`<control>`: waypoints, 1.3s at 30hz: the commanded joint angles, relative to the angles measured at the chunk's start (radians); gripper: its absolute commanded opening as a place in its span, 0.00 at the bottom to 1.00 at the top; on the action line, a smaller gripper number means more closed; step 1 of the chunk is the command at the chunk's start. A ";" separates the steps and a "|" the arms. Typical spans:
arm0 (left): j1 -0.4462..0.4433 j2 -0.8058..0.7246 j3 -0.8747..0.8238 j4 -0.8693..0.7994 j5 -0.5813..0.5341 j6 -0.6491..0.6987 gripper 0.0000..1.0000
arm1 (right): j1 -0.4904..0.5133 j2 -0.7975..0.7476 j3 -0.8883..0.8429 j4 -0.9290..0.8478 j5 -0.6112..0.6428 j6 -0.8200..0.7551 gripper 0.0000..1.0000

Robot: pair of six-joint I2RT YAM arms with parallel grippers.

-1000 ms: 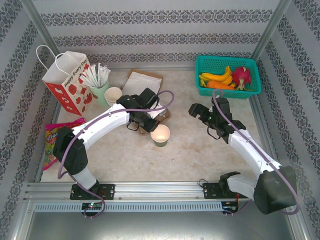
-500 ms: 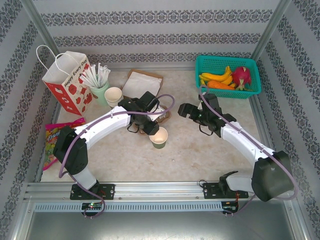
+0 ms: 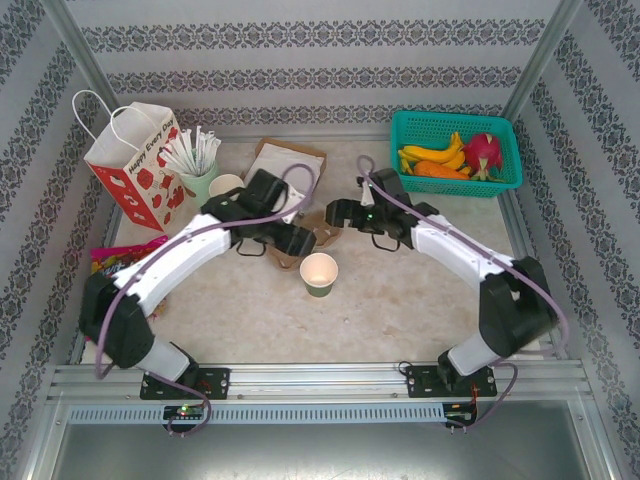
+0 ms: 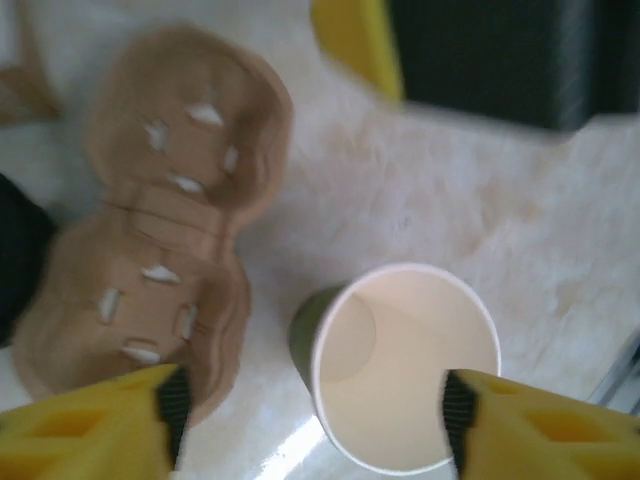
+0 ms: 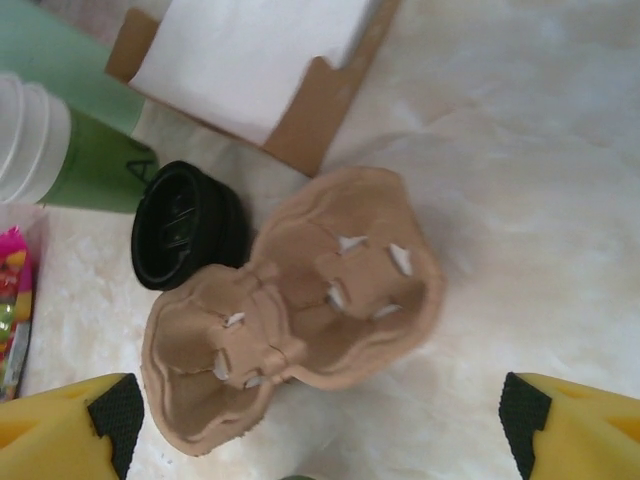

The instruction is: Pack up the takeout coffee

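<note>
A single green paper cup [image 3: 319,272] stands upright and lidless on the table, its cream inside [image 4: 405,375] showing. A lidded takeout coffee is out of view. My left gripper [image 3: 293,241] [image 4: 310,412] is open, drawn back just left of the cup and apart from it, holding nothing. A brown moulded cup carrier [image 3: 318,234] [image 5: 300,300] [image 4: 150,250] lies flat beside the cup. Black lids [image 5: 185,238] rest against the carrier's left side. My right gripper [image 3: 342,213] [image 5: 322,415] hangs open over the carrier, fingers wide on either side.
A red-and-white paper bag [image 3: 135,160] stands at the far left, beside a pale green cup of straws [image 3: 198,172] and a stack of cups [image 3: 225,187] [image 5: 60,150]. A napkin box [image 3: 285,163] lies behind the carrier. A teal fruit basket [image 3: 510,175] sits far right, a candy bag [image 3: 118,262] left.
My left gripper has opened, let go of the green cup and pulled back a little. The right arm has swung left, over the carrier.
</note>
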 commanded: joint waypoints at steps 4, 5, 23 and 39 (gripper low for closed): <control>0.069 -0.153 -0.131 0.145 -0.426 -0.398 1.00 | 0.082 0.212 0.248 -0.110 -0.026 -0.072 0.81; 0.079 -0.166 -0.144 0.126 -0.498 -0.456 1.00 | 0.093 0.245 0.292 -0.132 -0.017 -0.069 0.79; 0.188 -0.198 -0.381 0.127 -0.586 -0.885 1.00 | 0.213 0.721 0.882 -0.456 0.183 -0.021 0.51; 0.206 -0.172 -0.391 0.138 -0.551 -0.862 1.00 | 0.228 0.791 0.951 -0.465 0.140 -0.045 0.37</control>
